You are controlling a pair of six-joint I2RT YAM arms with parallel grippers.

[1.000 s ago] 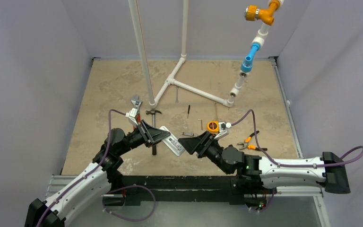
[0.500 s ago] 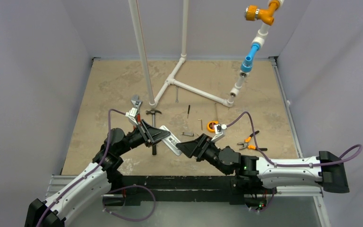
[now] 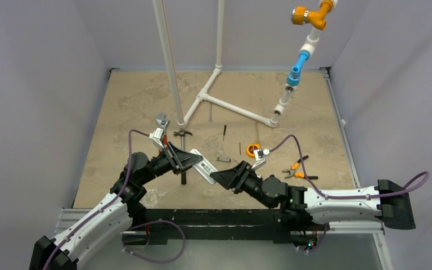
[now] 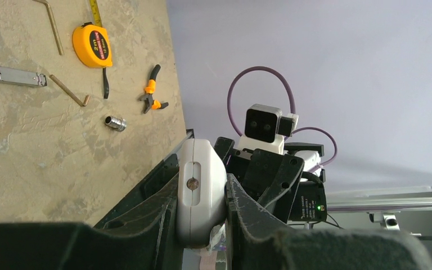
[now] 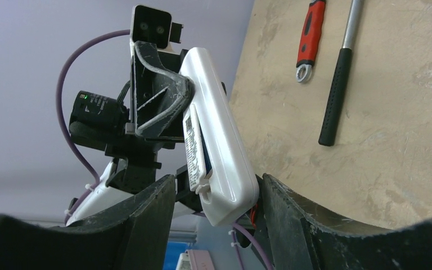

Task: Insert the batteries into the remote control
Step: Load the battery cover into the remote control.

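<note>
The white remote control (image 3: 205, 169) is held off the table, tilted. My left gripper (image 3: 193, 161) is shut on its upper end; in the left wrist view the remote's end (image 4: 201, 191) sits squeezed between the two fingers. My right gripper (image 3: 218, 176) is open with its jaws on either side of the remote's lower end (image 5: 225, 185), with a gap on the left side. A labelled cover (image 5: 194, 143) on the remote's back stands slightly ajar, and a thin blue strip (image 5: 201, 147) shows under it. No loose batteries are in view.
On the table lie an orange tape measure (image 3: 252, 150), orange-handled pliers (image 3: 295, 169), a stubby silver cylinder (image 4: 115, 122), a metal module (image 4: 11, 75), hex keys (image 4: 70, 93), a hammer (image 5: 340, 73) and a red-handled wrench (image 5: 309, 36). A white pipe frame (image 3: 225, 104) stands behind.
My right gripper has moved slightly nearer and lower, bringing its open jaws around the remote's lower end. The left gripper and the remote have stayed still.
</note>
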